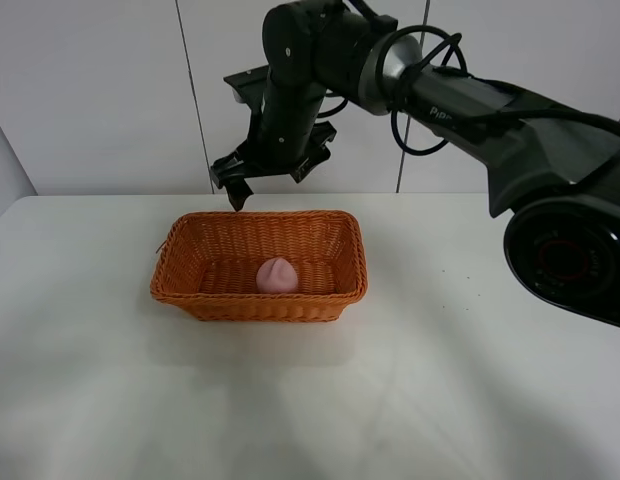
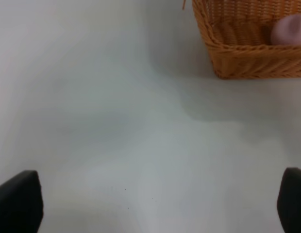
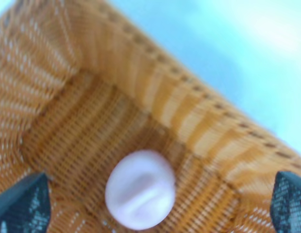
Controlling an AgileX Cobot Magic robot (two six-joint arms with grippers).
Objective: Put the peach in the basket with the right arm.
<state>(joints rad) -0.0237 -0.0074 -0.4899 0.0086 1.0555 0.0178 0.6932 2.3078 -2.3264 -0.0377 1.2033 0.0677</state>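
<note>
The pink peach [image 1: 276,275] lies on the floor of the orange-brown wicker basket [image 1: 260,306], near its front wall. My right arm reaches in from the right, and its gripper [image 1: 275,180] hangs open above the basket's back rim, holding nothing. The right wrist view looks straight down on the peach [image 3: 140,189] inside the basket [image 3: 141,87], between the right gripper's [image 3: 155,204] spread fingertips. In the left wrist view the left gripper [image 2: 154,201] is open and empty over bare table, with the basket [image 2: 247,60] and peach [image 2: 290,29] at the frame's corner.
The basket stands on a white table [image 1: 440,350] with a white panelled wall behind it. The right arm's thick black links and cables [image 1: 430,90] span the space above the table's back right.
</note>
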